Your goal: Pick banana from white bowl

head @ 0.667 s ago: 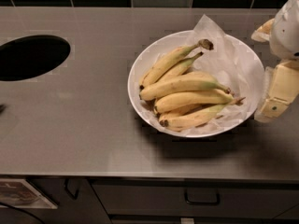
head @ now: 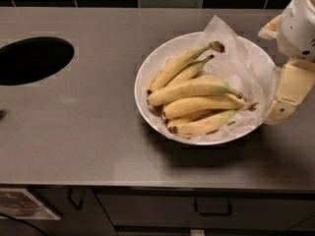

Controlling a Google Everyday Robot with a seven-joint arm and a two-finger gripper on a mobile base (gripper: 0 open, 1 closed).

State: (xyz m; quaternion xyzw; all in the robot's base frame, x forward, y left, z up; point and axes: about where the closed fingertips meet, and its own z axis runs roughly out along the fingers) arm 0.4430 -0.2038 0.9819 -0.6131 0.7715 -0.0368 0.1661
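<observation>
The white bowl (head: 147, 68) sits right of centre on the grey counter and is lined with crinkled white paper (head: 241, 58). A bunch of several yellow bananas (head: 194, 88) lies in it, stems pointing right and up. My gripper (head: 275, 75) is at the right edge of the view, just beside the bowl's right rim. It is open and empty. Its lower cream finger (head: 290, 90) hangs by the rim and the other finger (head: 269, 29) shows higher up. Neither touches the bananas.
A dark oval hole (head: 32, 60) is cut in the counter (head: 88, 132) at the far left. A dark tiled wall runs along the back. Cabinet drawers with handles (head: 212, 211) lie below the counter's front edge.
My gripper has shifted slightly left, closer to the bowl's right rim. The bowl and bananas have not moved.
</observation>
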